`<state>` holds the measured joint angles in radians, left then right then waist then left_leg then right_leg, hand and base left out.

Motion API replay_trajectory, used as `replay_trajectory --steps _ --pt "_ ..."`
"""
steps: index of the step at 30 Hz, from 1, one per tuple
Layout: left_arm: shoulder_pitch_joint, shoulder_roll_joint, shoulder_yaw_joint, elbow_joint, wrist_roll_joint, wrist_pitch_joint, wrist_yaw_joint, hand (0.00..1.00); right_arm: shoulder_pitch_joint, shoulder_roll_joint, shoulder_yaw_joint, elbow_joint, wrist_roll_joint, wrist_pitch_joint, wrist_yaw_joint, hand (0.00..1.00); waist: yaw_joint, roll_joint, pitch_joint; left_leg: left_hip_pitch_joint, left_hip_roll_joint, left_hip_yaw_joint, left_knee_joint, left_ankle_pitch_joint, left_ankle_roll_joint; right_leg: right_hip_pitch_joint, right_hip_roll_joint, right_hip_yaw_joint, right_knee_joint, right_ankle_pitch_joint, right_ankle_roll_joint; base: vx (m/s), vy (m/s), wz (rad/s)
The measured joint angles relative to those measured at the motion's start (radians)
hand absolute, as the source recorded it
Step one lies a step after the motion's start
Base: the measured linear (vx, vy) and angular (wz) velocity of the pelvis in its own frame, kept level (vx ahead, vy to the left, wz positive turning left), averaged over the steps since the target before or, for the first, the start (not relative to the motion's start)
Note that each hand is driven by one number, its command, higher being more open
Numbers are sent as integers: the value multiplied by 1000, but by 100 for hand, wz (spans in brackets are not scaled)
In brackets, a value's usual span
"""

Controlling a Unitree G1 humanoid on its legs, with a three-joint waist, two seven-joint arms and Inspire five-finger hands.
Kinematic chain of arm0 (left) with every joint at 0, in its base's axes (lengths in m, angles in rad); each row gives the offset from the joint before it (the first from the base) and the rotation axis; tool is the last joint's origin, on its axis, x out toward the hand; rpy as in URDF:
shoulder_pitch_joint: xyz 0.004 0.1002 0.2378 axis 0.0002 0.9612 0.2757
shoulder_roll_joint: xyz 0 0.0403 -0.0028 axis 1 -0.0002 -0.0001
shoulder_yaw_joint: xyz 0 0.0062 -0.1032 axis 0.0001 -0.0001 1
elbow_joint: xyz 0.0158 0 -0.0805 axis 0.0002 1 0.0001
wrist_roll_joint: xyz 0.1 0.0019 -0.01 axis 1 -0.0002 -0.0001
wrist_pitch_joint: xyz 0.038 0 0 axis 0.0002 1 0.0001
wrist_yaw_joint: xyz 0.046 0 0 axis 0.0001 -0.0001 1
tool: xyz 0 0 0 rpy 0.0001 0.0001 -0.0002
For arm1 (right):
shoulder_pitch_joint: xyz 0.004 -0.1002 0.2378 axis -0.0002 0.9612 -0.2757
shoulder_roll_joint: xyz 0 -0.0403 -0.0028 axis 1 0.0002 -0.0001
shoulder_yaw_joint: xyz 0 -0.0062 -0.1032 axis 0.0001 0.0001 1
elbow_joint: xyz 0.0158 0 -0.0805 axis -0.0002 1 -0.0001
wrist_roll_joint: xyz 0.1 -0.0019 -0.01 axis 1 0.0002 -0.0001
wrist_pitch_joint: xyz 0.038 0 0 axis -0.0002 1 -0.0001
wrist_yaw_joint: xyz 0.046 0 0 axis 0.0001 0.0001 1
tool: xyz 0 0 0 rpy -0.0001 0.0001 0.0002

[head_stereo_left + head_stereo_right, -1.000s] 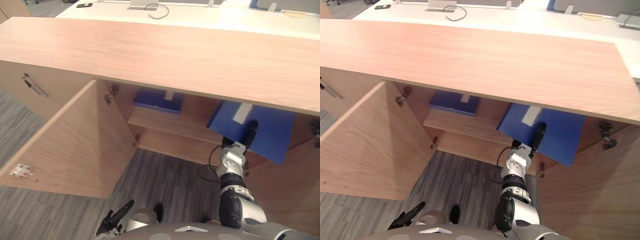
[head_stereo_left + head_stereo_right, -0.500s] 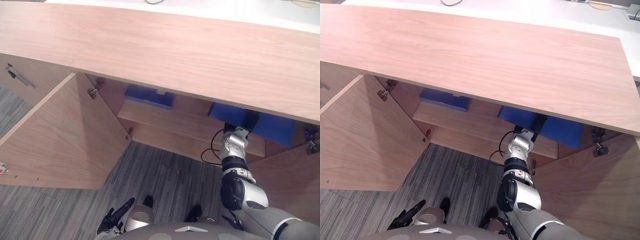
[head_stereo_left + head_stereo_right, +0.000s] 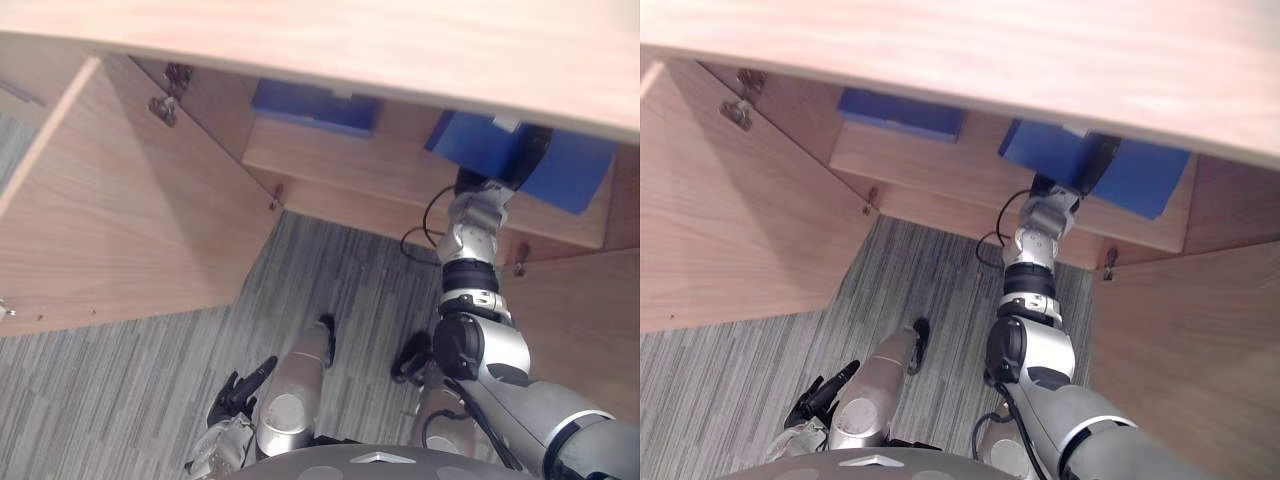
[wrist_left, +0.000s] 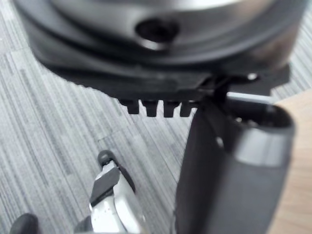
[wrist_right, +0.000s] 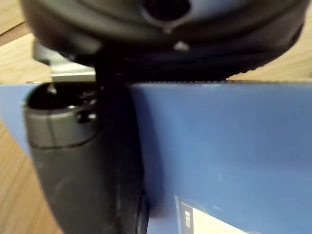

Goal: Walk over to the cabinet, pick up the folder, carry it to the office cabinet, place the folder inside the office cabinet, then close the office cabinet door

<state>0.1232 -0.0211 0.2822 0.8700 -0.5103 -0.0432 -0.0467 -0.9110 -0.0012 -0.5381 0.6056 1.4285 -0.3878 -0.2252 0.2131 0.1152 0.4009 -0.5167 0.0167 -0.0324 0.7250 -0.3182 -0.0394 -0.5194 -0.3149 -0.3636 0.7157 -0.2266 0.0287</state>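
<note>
Left robot hand (image 4: 146, 78): dark, thumb standing out. Grey striped carpet floor (image 4: 53, 122) beyond. Light wooden panel (image 4: 298, 161) beside thumb.

The cabinet top (image 3: 420, 50) hides the upper edge of the folder (image 3: 575, 175). The right hand's fingers lie out of sight behind the blue cover, with the thumb on its front. A second folder (image 3: 315, 105) on the shelf (image 3: 335, 160) is likewise half covered. The left door (image 3: 120, 220) runs off the picture's edge.
</note>
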Motion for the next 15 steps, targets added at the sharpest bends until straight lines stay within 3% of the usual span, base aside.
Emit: replay_trajectory --steps 3,9,15 --pt "-1 -5 0 -17 -2 0 7 100 -25 -26 14 -45 -6 -40 -8 0 0 -1 6 -98 -27 2 91 -37 11 -101 -35 44 93 -48 24 -130 93 9" --pt "-6 -4 -2 -18 -9 1 14 100 -53 -82 19 -72 -11 -68 -55 0 1 -3 23 -276 -42 2 235 -67 18 -279 -68 90 231 -78 31 -146 67 6" --pt "-6 -3 -10 -18 -12 2 16 100 -136 -142 23 -21 -37 -30 -124 0 3 -1 31 -378 -41 4 304 -66 14 -392 -72 116 304 -81 16 -66 17 -1"
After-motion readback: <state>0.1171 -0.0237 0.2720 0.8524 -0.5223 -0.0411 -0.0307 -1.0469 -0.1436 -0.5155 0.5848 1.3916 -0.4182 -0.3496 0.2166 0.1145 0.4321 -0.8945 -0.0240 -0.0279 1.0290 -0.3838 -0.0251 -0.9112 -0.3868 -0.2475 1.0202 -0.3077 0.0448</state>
